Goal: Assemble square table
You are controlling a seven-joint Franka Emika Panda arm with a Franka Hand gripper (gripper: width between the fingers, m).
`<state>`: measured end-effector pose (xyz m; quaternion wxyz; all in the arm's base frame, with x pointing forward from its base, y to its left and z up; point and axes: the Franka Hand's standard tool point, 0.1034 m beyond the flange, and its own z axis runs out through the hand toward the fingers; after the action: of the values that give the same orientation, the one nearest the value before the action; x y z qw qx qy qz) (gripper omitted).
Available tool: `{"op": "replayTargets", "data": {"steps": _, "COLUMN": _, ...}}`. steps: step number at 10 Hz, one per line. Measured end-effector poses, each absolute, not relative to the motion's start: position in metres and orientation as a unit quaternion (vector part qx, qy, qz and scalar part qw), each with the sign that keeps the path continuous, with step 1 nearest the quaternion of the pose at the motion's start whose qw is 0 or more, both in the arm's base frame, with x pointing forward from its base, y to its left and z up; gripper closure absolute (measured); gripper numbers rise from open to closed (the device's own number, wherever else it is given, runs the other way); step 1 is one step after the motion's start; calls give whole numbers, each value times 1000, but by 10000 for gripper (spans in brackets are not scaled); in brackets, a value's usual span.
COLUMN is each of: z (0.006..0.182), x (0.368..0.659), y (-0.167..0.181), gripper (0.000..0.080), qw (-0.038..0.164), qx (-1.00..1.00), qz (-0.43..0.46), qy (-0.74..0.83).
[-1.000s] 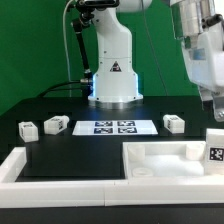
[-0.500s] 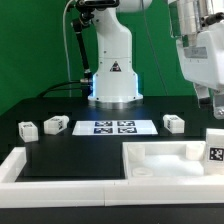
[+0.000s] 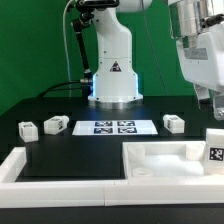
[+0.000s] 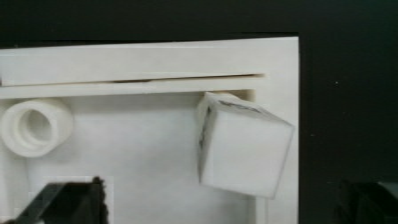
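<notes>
Exterior view: one square table top point(image 3: 165, 163), white with a raised rim, lies on the black surface point(image 3: 70, 150), below and toward the exterior view's left of the gripper point(image 3: 212, 102). Four legs can be counted. Three lie loose on the surface, well apart from the fingers: two point(image 3: 27, 128) point(image 3: 56, 126) side by side and a third point(image 3: 174, 123), with the single marker board point(image 3: 113, 127) between them. The fourth leg point(image 3: 214, 148) stands upright at the top's edge, its tag showing, directly under the gripper. Behind the board rises the robot base point(image 3: 111, 75). White bars point(image 3: 14, 166) edge the surface. How far the fingers are spread cannot be read from here.

Wrist view: one corner of the square table top point(image 4: 143, 62) fills the frame, with one round socket point(image 4: 32, 128) beyond one finger point(image 4: 71, 203). One leg point(image 4: 246, 142) sits against the rim's inner wall, ahead of the gap between the fingers. The gripper point(image 4: 228, 205) is spread wide, both dark fingers far apart at the frame's corners, holding nothing and touching neither leg nor top.
</notes>
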<state>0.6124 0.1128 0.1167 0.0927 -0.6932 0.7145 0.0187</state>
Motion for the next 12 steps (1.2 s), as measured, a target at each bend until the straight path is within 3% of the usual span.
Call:
{"op": "replayTargets", "data": {"steps": 7, "z": 115, "x": 612, "y": 113, "gripper": 150, "qw": 91, "qx": -694, "qz": 19, "qy": 714}}
{"op": "replayTargets", "data": {"steps": 10, "z": 128, "x": 604, "y": 115, "gripper": 150, "qw": 106, "qx": -749, "qz": 3, "qy": 654}}
{"op": "replayTargets", "data": {"steps": 12, "z": 127, "x": 606, "y": 117, "gripper": 150, "qw": 108, "qx": -745, "qz": -1, "qy": 658}}
